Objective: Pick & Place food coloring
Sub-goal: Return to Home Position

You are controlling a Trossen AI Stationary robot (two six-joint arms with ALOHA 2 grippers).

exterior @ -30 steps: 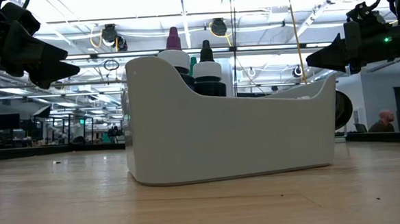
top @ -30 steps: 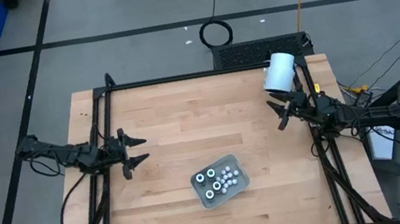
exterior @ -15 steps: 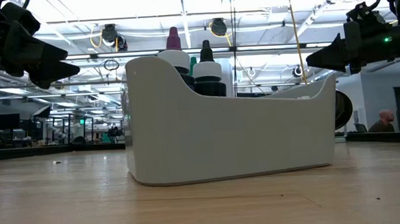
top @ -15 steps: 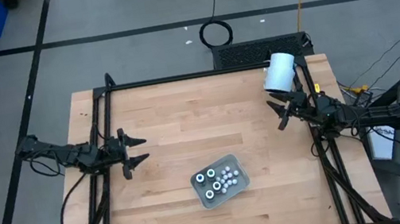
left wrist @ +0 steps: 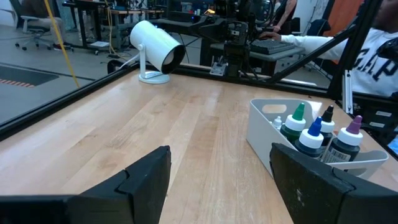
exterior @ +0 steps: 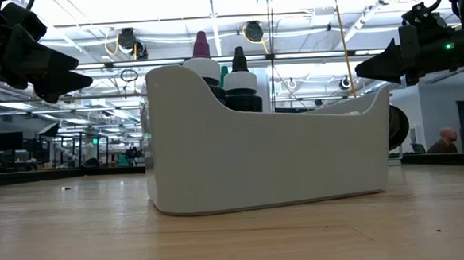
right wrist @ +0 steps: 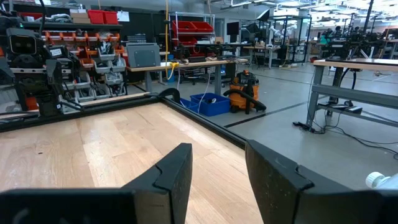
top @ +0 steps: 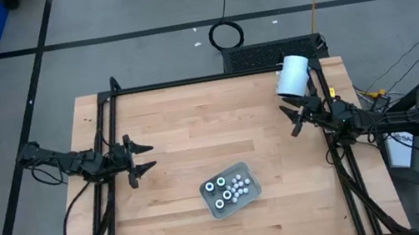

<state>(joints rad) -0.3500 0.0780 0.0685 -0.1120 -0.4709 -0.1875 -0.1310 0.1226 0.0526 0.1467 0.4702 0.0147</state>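
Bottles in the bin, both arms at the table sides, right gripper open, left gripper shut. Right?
No: the left gripper is open, not shut; the left wrist view shows its fingers wide apart with nothing between them. Otherwise yes: bottles in the bin, arms at the table sides, right gripper open.

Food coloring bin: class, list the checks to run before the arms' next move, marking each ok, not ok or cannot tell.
1. Left hand open and empty: ok.
2. Right hand open and empty: ok.
3. Bin upright on the table, apart from both hands: ok.
4. Large bottles standing inside the bin: ok.
5. Every small bottle in the bin, by count: cannot tell.
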